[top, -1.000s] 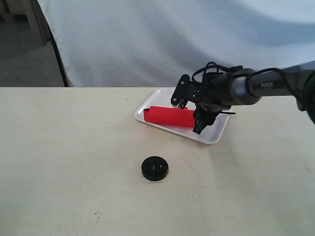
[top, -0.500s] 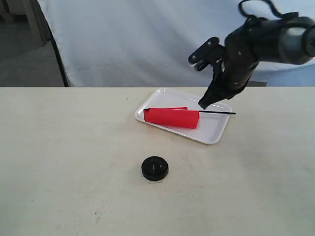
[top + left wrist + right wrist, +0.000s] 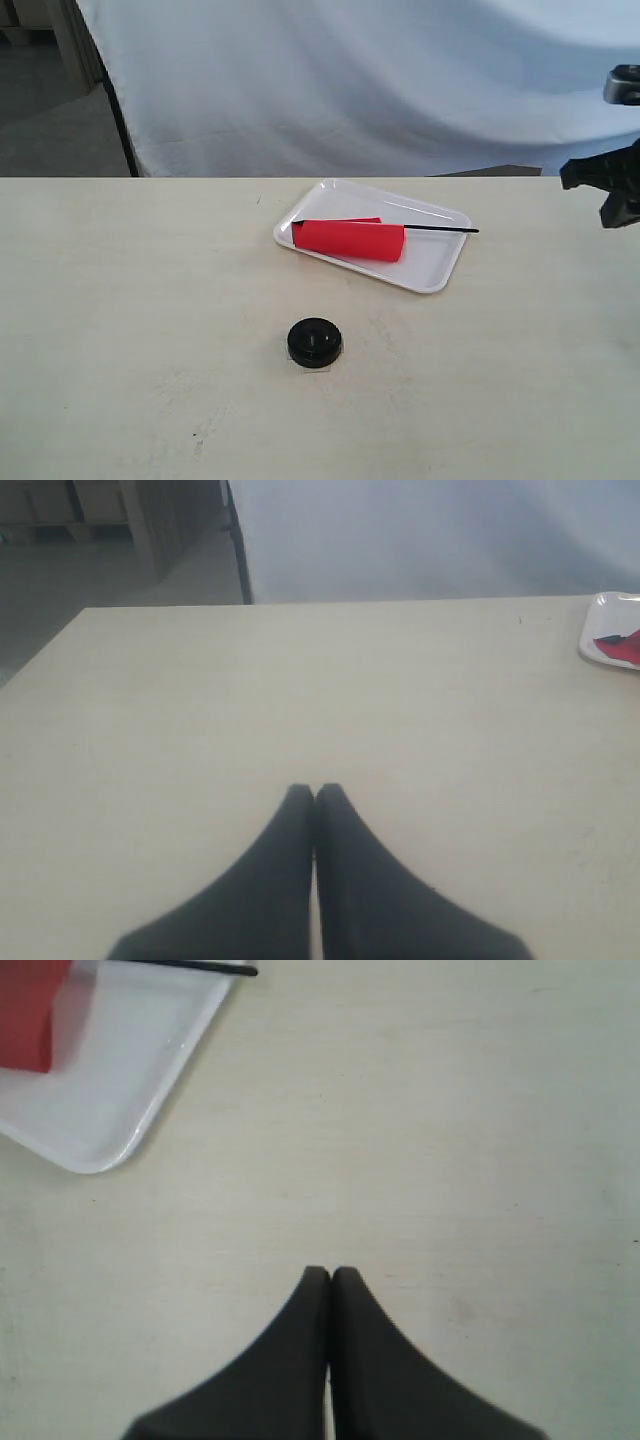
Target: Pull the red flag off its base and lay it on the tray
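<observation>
Right end effector withdrawn from tray, pressed together like left end effector; red flag on tray.

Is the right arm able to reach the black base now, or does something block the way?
Probably yes. The base stands alone on the table, apart from the tray, and nothing lies between it and the right hand, which is shut and holds nothing.

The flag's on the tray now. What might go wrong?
The thin black pole of the small red cloth flag pokes past the rim of the shallow white plastic tray, so a bump there might flip the flag off. The round black base sits out on the table; a low sweep might knock it.
</observation>
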Available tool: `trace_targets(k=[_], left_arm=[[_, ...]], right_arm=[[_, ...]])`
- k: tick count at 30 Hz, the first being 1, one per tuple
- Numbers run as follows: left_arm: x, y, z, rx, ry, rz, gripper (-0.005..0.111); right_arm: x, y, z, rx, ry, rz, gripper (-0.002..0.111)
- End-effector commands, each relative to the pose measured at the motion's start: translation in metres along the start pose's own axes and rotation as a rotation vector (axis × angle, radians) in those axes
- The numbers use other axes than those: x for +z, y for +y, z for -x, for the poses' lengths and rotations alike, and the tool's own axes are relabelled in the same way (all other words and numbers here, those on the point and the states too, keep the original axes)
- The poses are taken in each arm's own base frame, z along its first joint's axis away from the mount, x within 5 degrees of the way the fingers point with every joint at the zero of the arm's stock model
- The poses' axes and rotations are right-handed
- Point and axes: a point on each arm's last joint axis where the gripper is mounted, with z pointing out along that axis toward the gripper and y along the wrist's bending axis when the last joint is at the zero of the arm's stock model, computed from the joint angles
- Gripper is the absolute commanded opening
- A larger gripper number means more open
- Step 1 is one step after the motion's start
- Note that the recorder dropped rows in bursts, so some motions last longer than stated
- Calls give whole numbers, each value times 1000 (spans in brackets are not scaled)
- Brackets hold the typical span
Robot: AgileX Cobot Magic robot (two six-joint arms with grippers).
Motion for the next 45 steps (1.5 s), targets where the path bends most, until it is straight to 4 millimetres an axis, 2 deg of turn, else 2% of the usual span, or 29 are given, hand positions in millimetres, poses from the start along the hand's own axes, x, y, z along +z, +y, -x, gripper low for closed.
trace_targets(k=[1, 3, 5, 6, 7, 9, 10, 11, 12, 16, 25, 28, 33, 34, 35, 38, 45], left_arm=[[0, 0, 0, -1, -4, -2, 0], [0, 0, 0, -1, -4, -2, 0], [0, 0, 0, -1, -4, -2, 0], [0, 0, 0, -1, -4, -2, 0], [0, 0, 0, -1, -4, -2, 0], [0, 0, 0, -1, -4, -2, 0], [0, 0, 0, -1, -4, -2, 0], [0, 0, 0, -1, -4, -2, 0], [0, 0, 0, -1, -4, -2, 0], [0, 0, 0, -1, -4, -2, 0], [0, 0, 0, -1, -4, -2, 0], [0, 0, 0, -1, -4, -2, 0], [0, 0, 0, -1, -4, -2, 0], [0, 0, 0, -1, -4, -2, 0], [0, 0, 0, -1, -4, -2, 0], [0, 0, 0, -1, -4, -2, 0], [0, 0, 0, -1, -4, -2, 0]], right_arm=[[-45, 3, -32, 45, -171, -24, 0], [-71, 9, -59, 52, -305, -27, 0], [-87, 13, -81, 59, -416, -25, 0], [-101, 18, -101, 60, -521, -15, 0], [-109, 21, -113, 59, -577, -5, 0], [-139, 31, -158, 29, -799, 53, 0], [-147, 33, -170, 24, -869, 74, 0], [-161, 34, -193, 6, -996, 101, 0], [-168, 33, -214, 0, -1113, 116, 0], [-182, 28, -259, -17, -1419, 119, 0], [-179, 28, -259, -30, -1406, 112, 0], [-159, 29, -262, -26, -1263, 118, 0], [-105, 26, -269, -58, -1235, 69, 0], [-89, 25, -274, -77, -1214, 50, 0], [-83, 25, -275, -80, -1211, 45, 0], [-72, 26, -281, -94, -1069, 49, 0], [-70, 26, -282, -76, -1051, 63, 0]])
